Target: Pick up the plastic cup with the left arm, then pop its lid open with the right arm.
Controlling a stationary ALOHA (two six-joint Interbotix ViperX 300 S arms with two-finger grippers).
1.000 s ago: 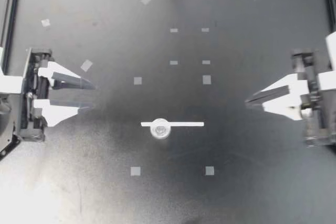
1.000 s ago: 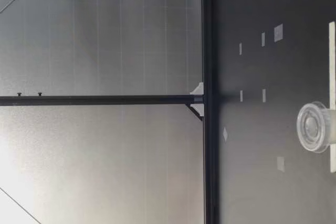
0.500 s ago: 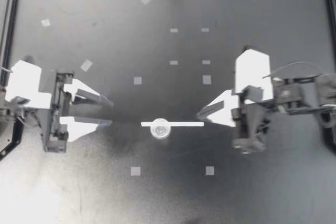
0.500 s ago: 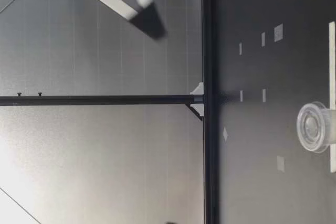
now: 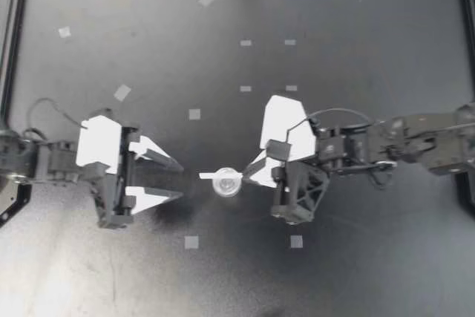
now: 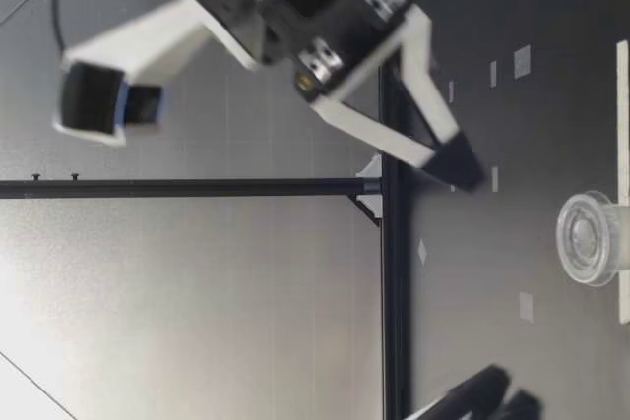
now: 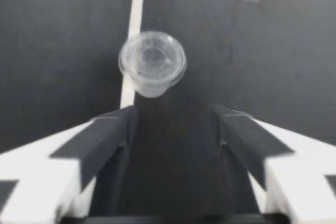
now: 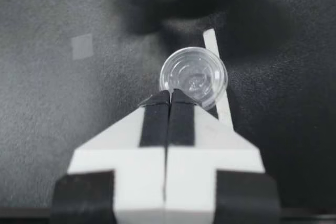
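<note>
The cup [image 5: 226,182] should be centred between the left gripper's [image 5: 180,181] wide-spread fingers, with the right gripper [image 5: 249,176], pinched together and empty, brought close to the cup.

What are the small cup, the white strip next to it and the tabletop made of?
Small cup: looks like thin clear plastic, glossy; the dark surface shows through it and its rim catches light.
White strip: probably tape or paper, matte, lying flat with no visible thickness.
Tabletop: dark, matte, finely grained sheet; whether rubber, coated metal or board is not clear.
</note>
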